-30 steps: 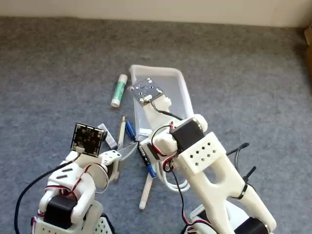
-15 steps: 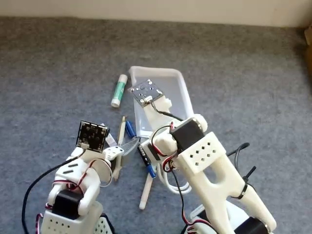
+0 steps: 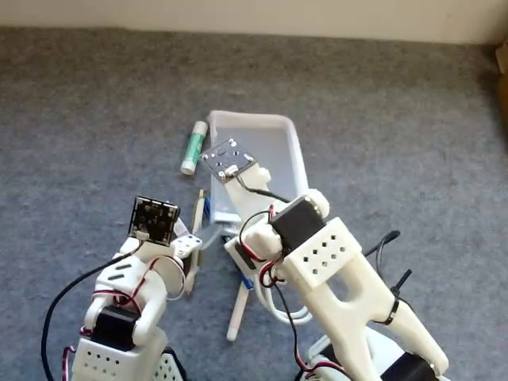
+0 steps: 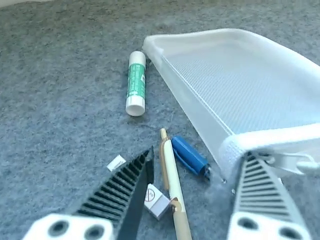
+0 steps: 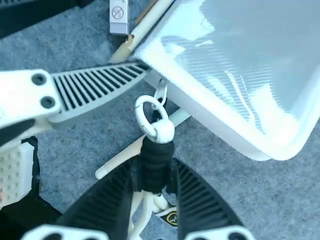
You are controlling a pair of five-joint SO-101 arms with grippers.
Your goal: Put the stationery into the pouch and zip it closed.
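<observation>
Grey table: with the right gripper (image 5: pixel 154 170) fingers clamped on the zip pull (image 5: pixel 156 152) of the open pouch (image 3: pixel 278 151), the left gripper (image 4: pixel 199 155), fingers wide and empty, should close on the pouch corner beside it.

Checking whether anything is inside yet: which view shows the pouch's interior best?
The left wrist view: the pouch lies open toward it, most of its inside visible, nothing in it. In the high view the right arm covers its near half. The right wrist view gives one corner up close.
</observation>
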